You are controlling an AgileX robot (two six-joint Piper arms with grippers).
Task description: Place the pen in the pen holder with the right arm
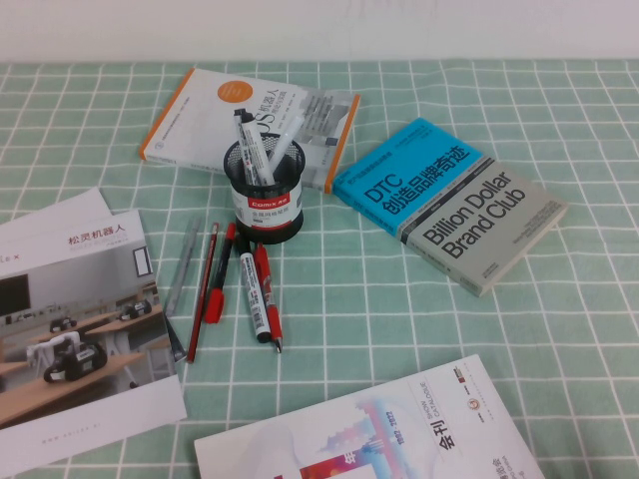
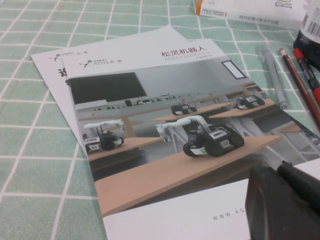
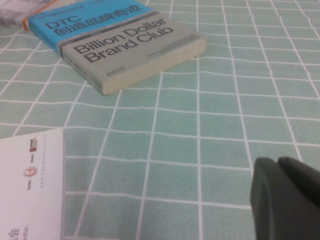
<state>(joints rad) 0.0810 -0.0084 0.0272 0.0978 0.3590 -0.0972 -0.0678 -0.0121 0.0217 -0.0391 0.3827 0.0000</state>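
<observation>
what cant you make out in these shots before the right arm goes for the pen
- Right gripper: only a dark corner in the right wrist view, absent from the high view; open or shut is unclear.
- Left gripper: likewise, over the brochure.
- Pen: upper end hidden behind the pen holder and white marker.

From above on the robot's side, we look down at the pen holder (image 1: 264, 196). Our left wrist camera sits low, the left gripper (image 2: 285, 202) at its five o'clock, sharing the brochure (image 2: 170, 135). Our right wrist camera, right gripper (image 3: 286, 197) likewise, shares the blue-grey book (image 3: 120, 45).
</observation>
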